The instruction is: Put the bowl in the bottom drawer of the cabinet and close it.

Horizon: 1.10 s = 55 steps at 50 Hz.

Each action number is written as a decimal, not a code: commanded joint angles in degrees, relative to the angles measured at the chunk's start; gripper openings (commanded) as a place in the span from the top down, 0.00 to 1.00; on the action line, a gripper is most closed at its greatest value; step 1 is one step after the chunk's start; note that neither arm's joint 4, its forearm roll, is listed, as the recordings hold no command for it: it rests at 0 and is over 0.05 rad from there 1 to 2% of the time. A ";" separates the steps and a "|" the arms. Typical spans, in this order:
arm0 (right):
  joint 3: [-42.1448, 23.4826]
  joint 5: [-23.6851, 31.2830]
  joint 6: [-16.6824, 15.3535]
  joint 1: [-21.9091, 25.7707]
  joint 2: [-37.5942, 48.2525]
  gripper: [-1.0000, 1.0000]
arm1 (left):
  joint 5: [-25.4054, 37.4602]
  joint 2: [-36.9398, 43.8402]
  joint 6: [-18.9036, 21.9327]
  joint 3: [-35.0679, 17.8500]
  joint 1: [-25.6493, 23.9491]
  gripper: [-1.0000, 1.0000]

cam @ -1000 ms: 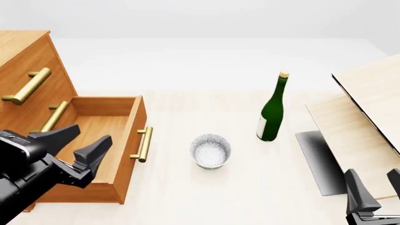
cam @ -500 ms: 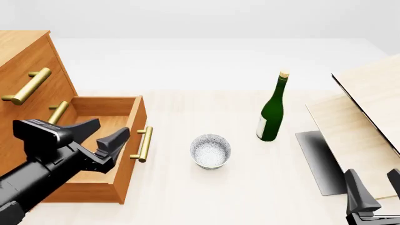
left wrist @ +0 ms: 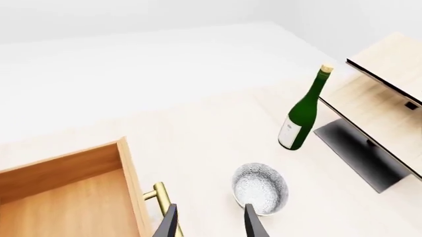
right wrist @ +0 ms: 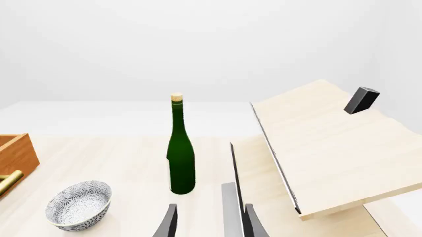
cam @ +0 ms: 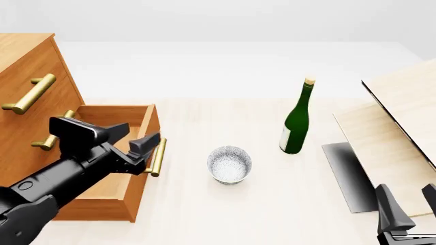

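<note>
Over the open bottom drawer (cam: 112,153), I am reaching for the bowl (cam: 229,164).
Front view: left gripper (cam: 129,138) spread, empty; bowl sitting on the table beside the handle. Left wrist view: bowl (left wrist: 260,188) lying just beyond my fingertips. Right wrist view: right gripper (right wrist: 205,222) seemingly parted, idling.

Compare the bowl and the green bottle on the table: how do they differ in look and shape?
The bowl is low, wide, open-topped and speckled silvery-white; the bottle is tall, narrow, dark green, with a pale label and a stopper on top. Both stand upright on the table, apart from each other.
</note>
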 commanded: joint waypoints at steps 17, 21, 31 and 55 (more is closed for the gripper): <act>0.01 0.04 0.01 0.02 -0.06 0.00 | -2.38 9.37 -1.18 -5.55 -3.94 0.00; 0.01 0.04 0.01 0.02 -0.06 0.00 | -2.47 10.63 -1.28 -6.30 -4.30 0.00; 0.01 0.04 0.01 0.02 -0.06 0.00 | -2.18 14.05 -2.24 -8.71 -5.46 0.00; 0.01 0.04 0.01 0.02 -0.06 0.00 | 0.47 23.70 -5.81 -16.01 -6.33 0.00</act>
